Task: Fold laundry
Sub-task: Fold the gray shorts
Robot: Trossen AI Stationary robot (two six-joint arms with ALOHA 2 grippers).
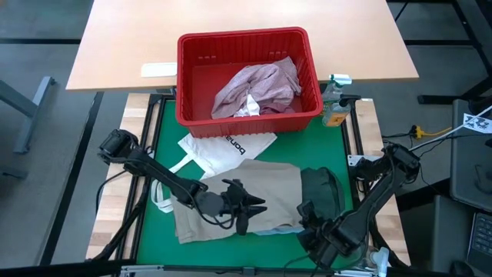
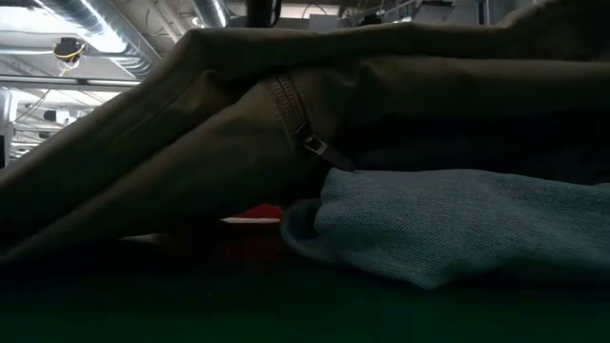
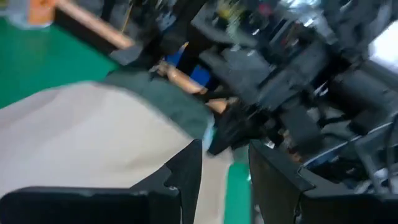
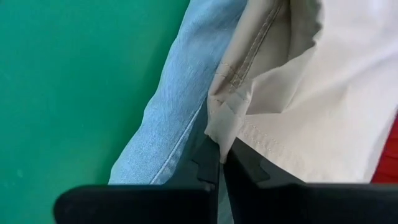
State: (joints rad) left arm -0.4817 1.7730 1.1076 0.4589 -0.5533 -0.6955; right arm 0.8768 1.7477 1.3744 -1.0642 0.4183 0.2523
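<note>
Beige-khaki garment (image 4: 298,118): only the right wrist view shows right gripper (image 4: 219,163) pinching its corner.

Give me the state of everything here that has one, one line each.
Beige garment: spread flat on the mat, corner pinched.
Pink garment: crumpled in the red basket.
Light blue garment: under the beige one.
Left gripper: open, over the beige garment.
Right gripper: shut on the beige corner.
</note>
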